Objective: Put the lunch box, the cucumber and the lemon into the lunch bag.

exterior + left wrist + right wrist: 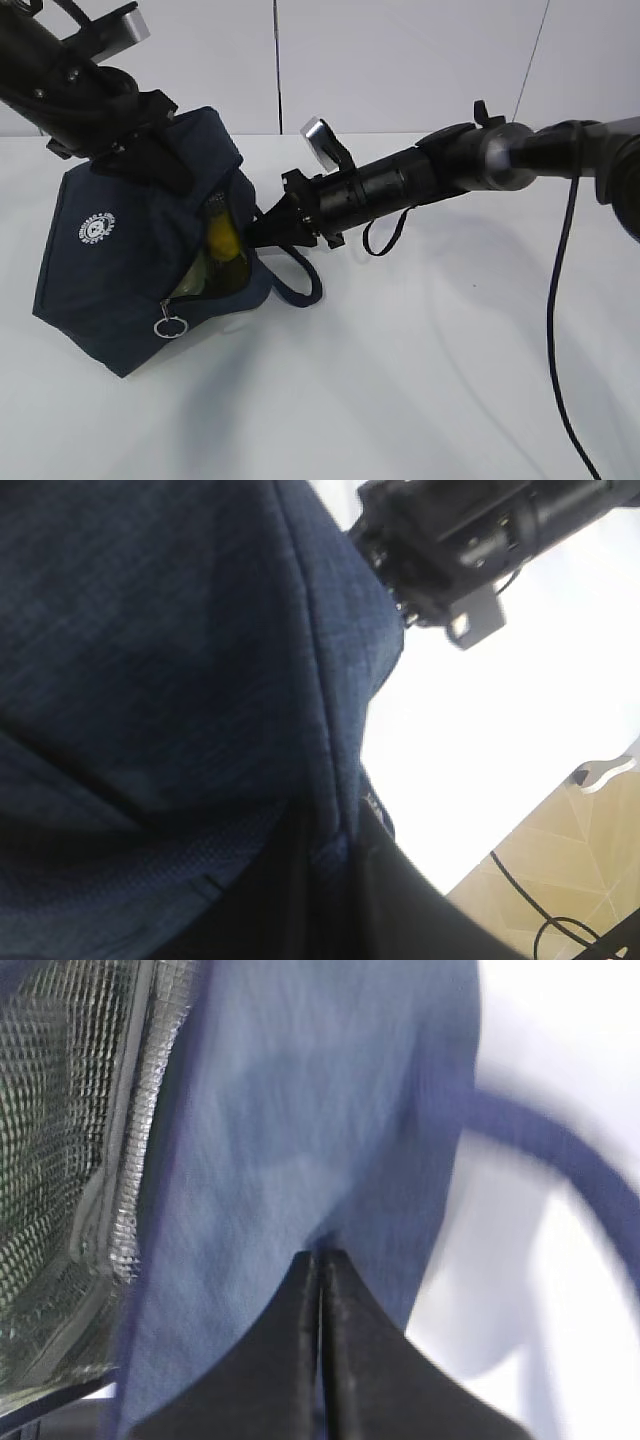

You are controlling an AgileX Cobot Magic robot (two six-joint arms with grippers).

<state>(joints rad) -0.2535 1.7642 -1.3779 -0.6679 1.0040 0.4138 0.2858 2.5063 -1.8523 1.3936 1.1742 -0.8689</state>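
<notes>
Lunch bag [120,250]: navy woven fabric, boxy, tilted at bench's left edge; we see lemon [222,238] inside. Right gripper [320,1260] pinches bag's flap; left gripper [150,150] clenched on bag top.

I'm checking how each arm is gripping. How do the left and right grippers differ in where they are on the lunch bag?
The left gripper sits on the raised top of the lunch bag, its fingertips hidden; the right gripper comes in from the side, fingertips visible. The right pinches the fabric flap beside the silver-lined opening; what the left holds cannot be seen. Both are black and shut.
</notes>
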